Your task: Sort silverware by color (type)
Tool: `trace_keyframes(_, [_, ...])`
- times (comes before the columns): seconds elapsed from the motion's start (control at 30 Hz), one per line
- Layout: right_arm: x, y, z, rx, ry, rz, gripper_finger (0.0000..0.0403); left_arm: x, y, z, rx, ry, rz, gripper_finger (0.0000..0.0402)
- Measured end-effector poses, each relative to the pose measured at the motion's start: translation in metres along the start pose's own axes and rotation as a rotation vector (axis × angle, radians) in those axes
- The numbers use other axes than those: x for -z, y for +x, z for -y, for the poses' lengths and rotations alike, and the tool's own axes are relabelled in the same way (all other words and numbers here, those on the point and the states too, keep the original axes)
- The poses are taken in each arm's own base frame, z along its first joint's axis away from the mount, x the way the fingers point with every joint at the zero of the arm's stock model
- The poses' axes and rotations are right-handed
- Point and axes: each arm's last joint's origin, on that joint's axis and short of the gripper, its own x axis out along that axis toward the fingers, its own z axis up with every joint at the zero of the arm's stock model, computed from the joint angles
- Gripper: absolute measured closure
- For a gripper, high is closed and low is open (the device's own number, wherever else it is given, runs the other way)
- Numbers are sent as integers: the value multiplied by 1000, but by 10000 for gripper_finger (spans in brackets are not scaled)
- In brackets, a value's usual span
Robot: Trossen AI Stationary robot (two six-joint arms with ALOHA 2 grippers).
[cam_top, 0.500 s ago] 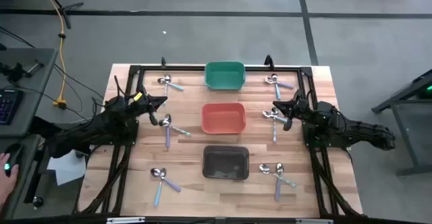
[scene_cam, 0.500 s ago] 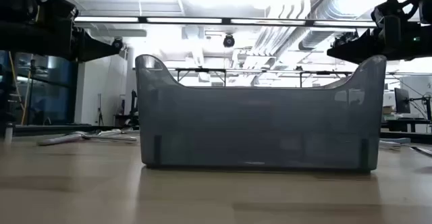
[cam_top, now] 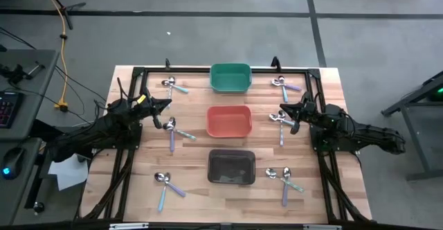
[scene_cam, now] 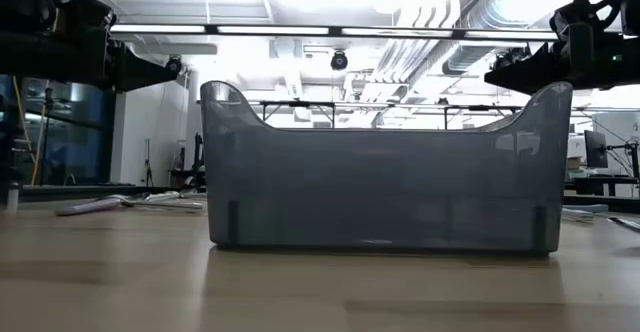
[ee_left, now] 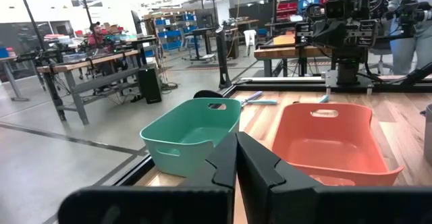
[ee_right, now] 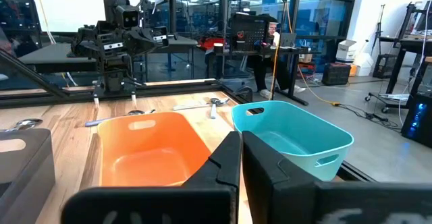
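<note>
Here the sorting had not yet begun: the spoons [cam_top: 171, 130] lay in pairs down both sides of the table [cam_top: 194, 188], flanking the green bin [cam_top: 230, 77], red bin [cam_top: 229, 121] and black bin [cam_top: 232, 167], all apparently empty. The left gripper [cam_top: 165, 105] hung above the left side and the right gripper [cam_top: 284, 109] above the right, each with fingers together and holding nothing. The next move likely called for one gripper to part its fingers and descend on a nearby handle; no brand, label or writing was legible
</note>
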Motion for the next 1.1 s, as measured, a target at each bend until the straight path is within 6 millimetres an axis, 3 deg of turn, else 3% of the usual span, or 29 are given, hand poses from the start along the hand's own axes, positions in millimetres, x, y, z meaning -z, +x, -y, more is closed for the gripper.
trace_keyframes(0.77, [0,0,0,0,3,0,402,0,0,0,0,0,0,401])
trace_keyframes(0.97, [-2,0,1,17,266,23,402,0,0,0,0,0,0,401])
trace_keyframes(1.1, [-12,-1,4,114,194,130,402,0,0,0,0,0,0,401])
